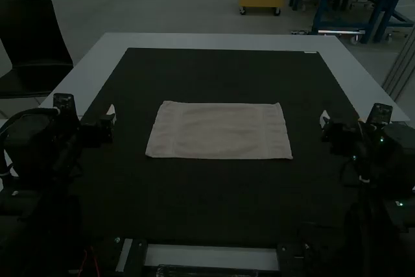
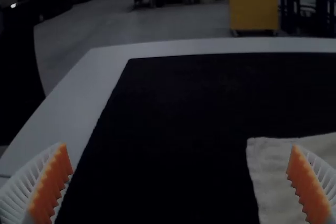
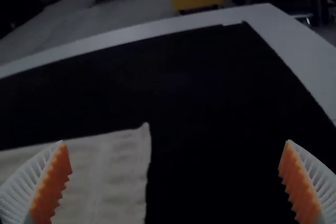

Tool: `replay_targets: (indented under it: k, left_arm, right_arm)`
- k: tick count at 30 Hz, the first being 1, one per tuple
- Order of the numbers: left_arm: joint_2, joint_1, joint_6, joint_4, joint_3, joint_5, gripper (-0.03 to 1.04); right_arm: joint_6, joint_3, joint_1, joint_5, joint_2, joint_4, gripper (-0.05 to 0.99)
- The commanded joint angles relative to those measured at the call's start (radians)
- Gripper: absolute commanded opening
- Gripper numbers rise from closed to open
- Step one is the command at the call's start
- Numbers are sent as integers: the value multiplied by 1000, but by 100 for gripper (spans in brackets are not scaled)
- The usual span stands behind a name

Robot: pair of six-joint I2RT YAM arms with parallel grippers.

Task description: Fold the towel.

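Note:
A light towel (image 1: 219,130) lies spread flat as a wide rectangle in the middle of the dark mat, its left edge slightly slanted. My left gripper (image 1: 111,116) is held to the left of the towel, apart from it; in its wrist view the left gripper (image 2: 179,182) stands open, with a corner of the towel (image 2: 273,166) beyond. My right gripper (image 1: 324,119) is to the right of the towel, not touching it. The right wrist view shows that right gripper (image 3: 174,182) open too, and the towel's far right corner (image 3: 126,156) ahead of it.
A dark mat (image 1: 214,72) covers most of the white table (image 1: 214,41), whose pale border runs along the far side and both sides. A black chair (image 1: 32,43) stands beyond the table's left edge.

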Motion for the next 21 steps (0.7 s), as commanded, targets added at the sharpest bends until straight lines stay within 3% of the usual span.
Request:
replay_targets:
  k: [1, 10, 13, 15, 16, 17, 21]
  left_arm:
    - [-7, 8, -10, 9, -5, 12, 97]
    - [-7, 5, -10, 12, -5, 12, 97]
    - [-7, 7, -2, 40, -5, 13, 97]
    - [-7, 8, 73, 72, -5, 13, 97]
    - [-7, 8, 156, 76, -5, 12, 97]
    - [-7, 8, 206, 87, -5, 9, 97]
    - [-7, 10, 223, 188, -5, 4, 96]
  right_arm:
    - [10, -6, -7, -31, -8, -11, 91]
    - [16, -4, -7, -31, -8, 1, 91]
    - [-18, -4, -7, 25, -8, 54, 91]
    - [-135, -4, -6, 65, -8, 155, 91]
    - [-199, -4, -3, 62, -8, 208, 91]
    - [-256, -4, 0, 56, -8, 247, 91]
    - [-412, -6, 3, 32, -9, 380, 91]
